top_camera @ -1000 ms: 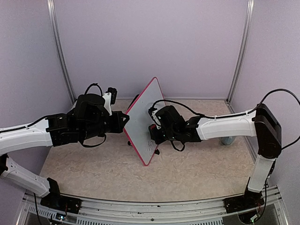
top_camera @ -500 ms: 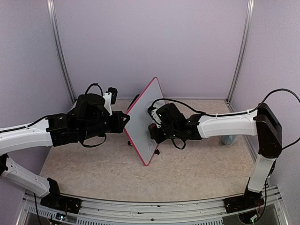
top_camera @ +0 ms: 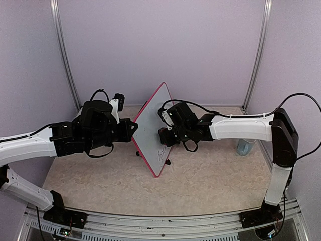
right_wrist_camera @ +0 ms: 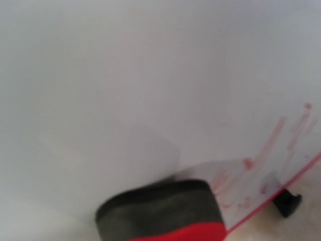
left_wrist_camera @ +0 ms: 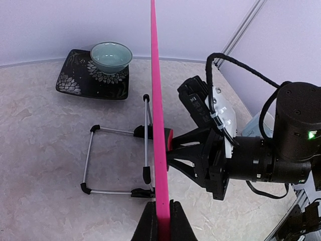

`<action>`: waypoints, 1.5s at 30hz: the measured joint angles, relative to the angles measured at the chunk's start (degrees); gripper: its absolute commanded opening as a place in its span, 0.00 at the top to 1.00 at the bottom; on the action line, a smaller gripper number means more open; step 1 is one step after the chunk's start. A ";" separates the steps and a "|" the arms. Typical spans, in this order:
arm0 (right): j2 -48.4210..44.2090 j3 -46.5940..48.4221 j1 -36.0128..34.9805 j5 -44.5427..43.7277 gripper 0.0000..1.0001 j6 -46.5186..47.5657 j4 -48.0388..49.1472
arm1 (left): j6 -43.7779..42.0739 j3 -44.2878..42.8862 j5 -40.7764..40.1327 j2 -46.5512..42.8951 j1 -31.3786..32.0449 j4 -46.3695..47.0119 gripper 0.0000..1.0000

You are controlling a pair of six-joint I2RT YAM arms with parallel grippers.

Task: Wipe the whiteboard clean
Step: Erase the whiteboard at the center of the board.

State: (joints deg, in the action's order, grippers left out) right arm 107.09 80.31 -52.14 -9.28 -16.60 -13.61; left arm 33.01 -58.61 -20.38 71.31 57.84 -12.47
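Thin, stiff and light, the whiteboard (top_camera: 153,128) likely tips easily; the left fingers (left_wrist_camera: 149,225) clench its pink edge, while the right fingers (left_wrist_camera: 195,165) grasp the eraser (right_wrist_camera: 165,211).

Nothing can be read. The only writing stands on the whiteboard (top_camera: 150,120): a few dark handwritten strokes (top_camera: 161,153) on its lower part, just below the fingertips of the right gripper (top_camera: 161,136). They are too small and thin to make out as letters or numbers. From the right wrist, faint reddish marks (right_wrist_camera: 271,145) lie on the white surface, up and to the right of the eraser (right_wrist_camera: 165,213) at the fingers. They are blurred smears and form no legible word.
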 measured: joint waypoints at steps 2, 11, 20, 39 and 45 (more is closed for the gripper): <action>1.05 0.48 0.37 -0.83 0.77 -0.04 -0.28 | 0.22 0.00 -0.09 0.00 -0.02 0.00 1.00; 3.34 0.63 0.90 -5.01 0.77 0.87 -0.35 | 0.44 0.00 0.20 0.00 0.00 0.13 1.00; -1.53 0.46 0.63 1.77 0.76 1.29 1.27 | -0.17 0.00 0.85 0.02 0.00 0.37 1.00; 0.55 -3.06 0.04 -2.10 0.78 -1.60 3.93 | 0.44 0.00 0.39 0.00 0.00 0.20 1.00; 1.36 -3.32 0.04 -3.45 0.78 -1.64 3.21 | 0.39 0.02 0.46 0.00 0.00 0.26 1.00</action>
State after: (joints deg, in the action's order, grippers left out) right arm 108.44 76.99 -52.10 -12.73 -18.24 -10.39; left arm 33.41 -58.59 -19.92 71.31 57.84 -12.21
